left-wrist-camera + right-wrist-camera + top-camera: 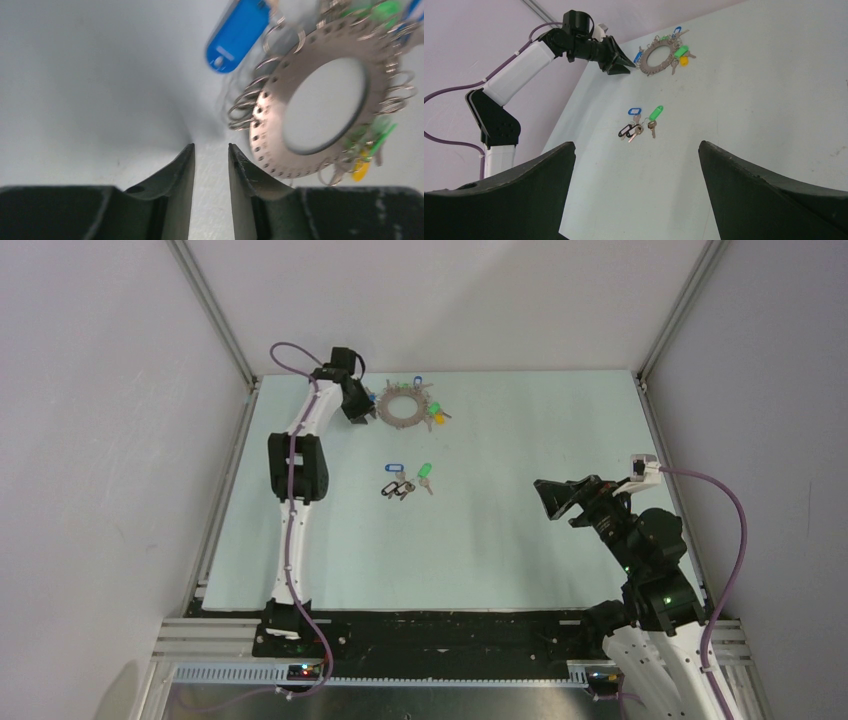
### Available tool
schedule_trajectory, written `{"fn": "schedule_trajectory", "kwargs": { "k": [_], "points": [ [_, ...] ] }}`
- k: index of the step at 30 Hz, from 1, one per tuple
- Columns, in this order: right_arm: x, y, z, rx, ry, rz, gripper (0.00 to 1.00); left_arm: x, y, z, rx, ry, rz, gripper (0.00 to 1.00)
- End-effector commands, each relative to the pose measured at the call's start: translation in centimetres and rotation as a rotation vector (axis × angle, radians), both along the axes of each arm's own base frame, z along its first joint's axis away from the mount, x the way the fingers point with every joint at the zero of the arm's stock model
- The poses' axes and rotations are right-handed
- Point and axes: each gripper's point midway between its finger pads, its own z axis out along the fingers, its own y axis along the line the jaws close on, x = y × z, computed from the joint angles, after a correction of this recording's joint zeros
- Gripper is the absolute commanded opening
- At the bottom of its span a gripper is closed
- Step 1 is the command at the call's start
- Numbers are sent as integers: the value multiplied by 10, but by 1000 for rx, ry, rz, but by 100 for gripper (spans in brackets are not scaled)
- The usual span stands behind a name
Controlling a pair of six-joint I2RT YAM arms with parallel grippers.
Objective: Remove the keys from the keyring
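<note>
Over the right part of the bench (520,440), about midway in depth, our right gripper (548,500) hangs above the surface with its jaws spread wide and nothing between them. It faces across the bench toward the far left.

Also about mid-bench and a little left of centre, a small cluster of loose keys (405,483) lies flat. One carries a blue tag (635,110), one a green tag (656,111), and two carry black tags (625,131). They lie well apart from both grippers and from the ring.

By the far edge, left of centre, the keyring (267,127) lies flat, a grey disc with small holes round its band. Many keys hang from it on thin wire loops (245,107). Among them we see another blue tag (237,32) on its far left, with green (382,135) and yellow (360,172) ones on its right side.

Our left gripper (211,146) sits low just beside the ring's left rim. Its jaws stand a narrow slit apart, and only bare bench shows between the tips. Whether a finger touches the ring we cannot tell.
</note>
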Motion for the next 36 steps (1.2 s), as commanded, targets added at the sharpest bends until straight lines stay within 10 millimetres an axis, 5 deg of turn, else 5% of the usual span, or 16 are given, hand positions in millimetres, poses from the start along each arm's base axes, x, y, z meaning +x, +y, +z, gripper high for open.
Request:
{"fn": "schedule_trajectory", "kwargs": {
  "k": [1,9,15,18,23,30,36],
  "points": [
    [-4,1,27,35,-60,10,99,-34,-3,8,62,78,-61,32],
    [-7,0,32,52,-74,12,99,-35,-70,17,-20,39,-169,38],
    [-9,4,34,63,-74,33,99,-10,-23,85,173,-152,-102,47],
    [-9,5,33,63,-72,35,99,6,5,97,240,-212,-61,51],
    [-9,5,36,66,-82,41,99,23,1,80,170,-223,-50,69],
    [-7,6,36,64,-83,38,99,22,-16,49,114,-182,-59,69],
    [-2,7,33,55,-72,41,99,20,-35,50,85,-192,-78,68]
  ]
}}
